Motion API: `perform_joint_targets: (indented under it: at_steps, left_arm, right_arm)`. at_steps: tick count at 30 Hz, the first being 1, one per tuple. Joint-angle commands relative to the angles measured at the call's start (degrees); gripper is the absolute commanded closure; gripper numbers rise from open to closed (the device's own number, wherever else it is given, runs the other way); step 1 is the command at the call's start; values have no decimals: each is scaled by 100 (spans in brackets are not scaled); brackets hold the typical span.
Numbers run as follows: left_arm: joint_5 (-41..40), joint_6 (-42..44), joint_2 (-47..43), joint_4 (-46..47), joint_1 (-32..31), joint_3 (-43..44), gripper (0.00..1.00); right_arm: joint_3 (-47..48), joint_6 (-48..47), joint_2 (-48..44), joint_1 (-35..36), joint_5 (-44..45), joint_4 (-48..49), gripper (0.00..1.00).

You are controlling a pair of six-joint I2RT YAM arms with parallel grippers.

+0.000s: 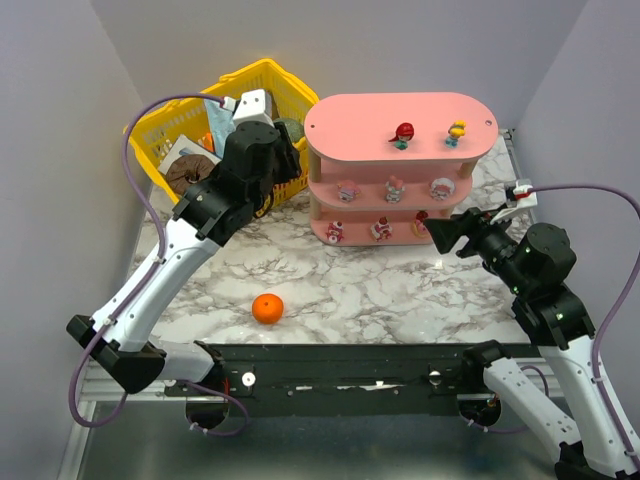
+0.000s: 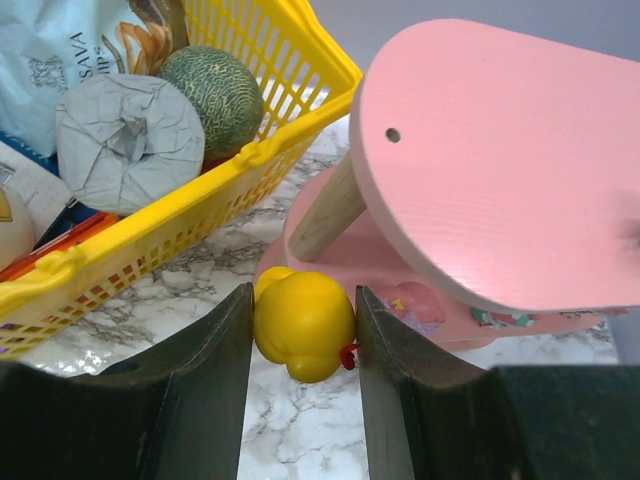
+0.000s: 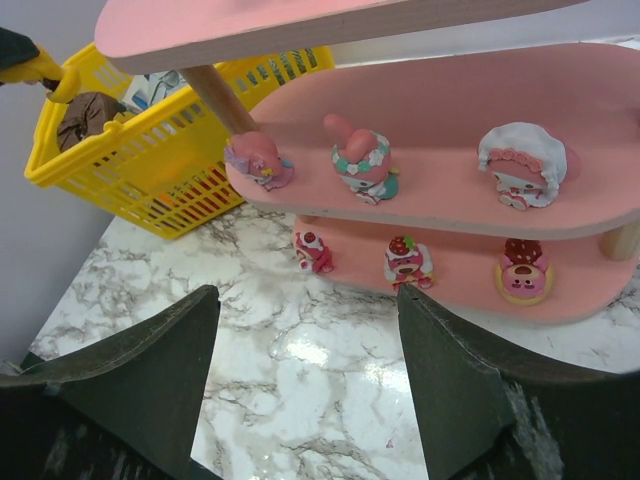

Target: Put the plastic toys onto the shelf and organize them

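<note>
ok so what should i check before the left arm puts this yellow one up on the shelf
1. yellow toy held in the left gripper: ok, pinched on both sides.
2. toy raised above the top board of the shelf: not ok, it sits low beside the left end.
3. free spot on that board: ok, left half bare; red toy and yellow-topped toy stand to the right.
4. clearance from the yellow basket: cannot tell, it is close.
5. right gripper out of the way: ok, open, empty, at the shelf's front right.
</note>
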Motion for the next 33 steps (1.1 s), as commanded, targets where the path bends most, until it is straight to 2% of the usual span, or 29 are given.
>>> perform_joint_targets:
  at_steps: [1, 14, 19, 27, 33]
  left_arm:
    - [37, 14, 131, 17, -179, 506, 100]
    - [-131, -971, 596, 765, -250, 963, 100]
    - [-341, -1287, 983, 327, -346, 1516, 100]
    - [-1246, -1586, 1493, -518, -636, 2352, 100]
    - [-1423, -1754, 2003, -1274, -742, 3116, 100]
  right_arm:
    - [-90, 93, -31, 27, 190, 2, 20]
    - [-72, 146, 136, 27, 226, 63, 20]
    - [-134, 120, 136, 27, 252, 72, 20]
    - [-160, 111, 127, 27, 278, 81, 20]
    - [-187, 111, 127, 26, 313, 81, 20]
